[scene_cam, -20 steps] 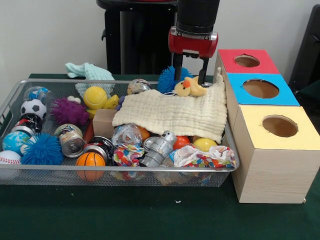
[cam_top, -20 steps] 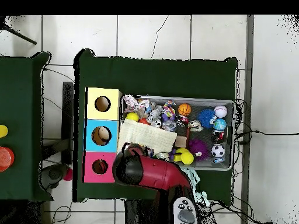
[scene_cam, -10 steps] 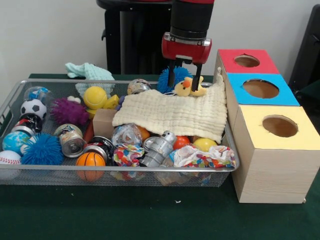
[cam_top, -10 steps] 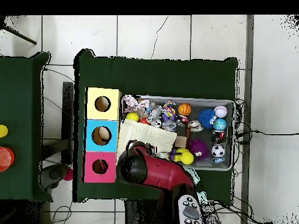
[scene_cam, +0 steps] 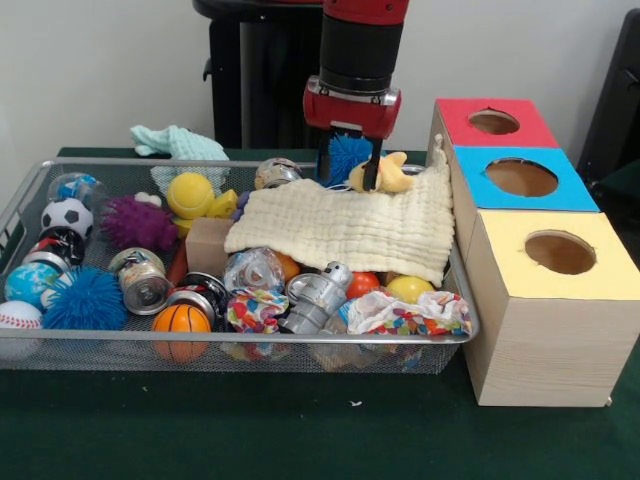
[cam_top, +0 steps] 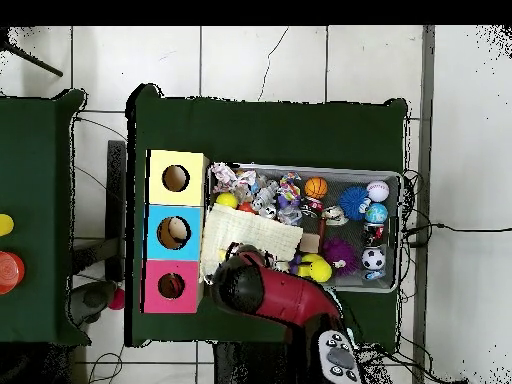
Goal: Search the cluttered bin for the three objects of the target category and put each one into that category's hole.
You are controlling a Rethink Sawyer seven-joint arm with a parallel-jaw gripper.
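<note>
Now jaws (scene_cam: 347,172) farther from red hole (scene_cam: 493,122), above blue spiky ball (scene_cam: 345,152).

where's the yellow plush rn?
Front view: the yellow plush lies at the bin's far right, on the cream cloth's back edge, beside the blue spiky ball, just right of the gripper's centre.

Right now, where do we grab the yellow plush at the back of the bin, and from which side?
Probably the round body of the yellow plush, from straight above. It lies on the back edge of the cream cloth, its top exposed. The blue spiky ball crowds one side and the red-topped box stands on the other, so a side approach looks tight. The gripper hangs open beside it.
</note>
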